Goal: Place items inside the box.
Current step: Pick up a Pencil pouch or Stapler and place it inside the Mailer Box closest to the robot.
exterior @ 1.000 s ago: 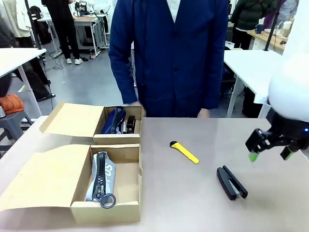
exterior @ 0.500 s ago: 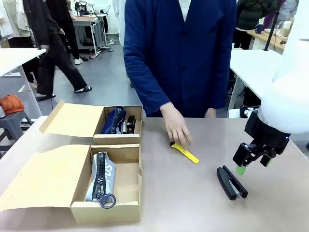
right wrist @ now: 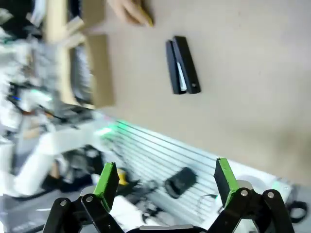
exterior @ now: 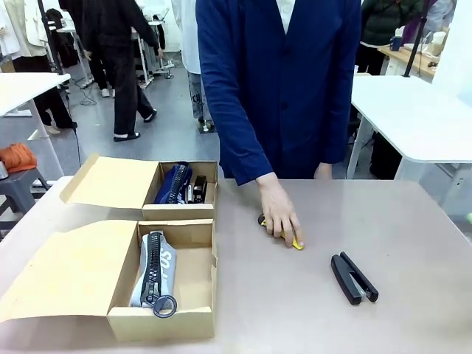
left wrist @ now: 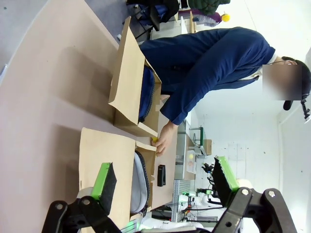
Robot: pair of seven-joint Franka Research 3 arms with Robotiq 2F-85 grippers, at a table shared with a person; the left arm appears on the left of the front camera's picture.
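Observation:
A person's hand (exterior: 279, 212) rests on the yellow utility knife (exterior: 295, 243) at mid-table. The long black stapler (exterior: 354, 277) lies flat to its right, and in the right wrist view the stapler (right wrist: 182, 64) sits well beyond my open, empty right gripper (right wrist: 164, 178). The near box (exterior: 162, 321) holds the grey zip pouch (exterior: 153, 269). In the far box (exterior: 177, 212) lies the navy zip pouch (exterior: 172, 184) with small black items (exterior: 198, 190) beside it. My left gripper (left wrist: 163, 179) is open and empty, held off the table on the boxes' side.
Both boxes have open flaps (exterior: 110, 182) spread to the left. The person in a blue coat (exterior: 280, 81) stands at the far edge. Bare table (exterior: 413, 243) lies right of the stapler. Other tables and people are farther back.
My right arm has pulled back to the right, away from the stapler and out of the front view. The person's hand has come down onto the yellow knife.

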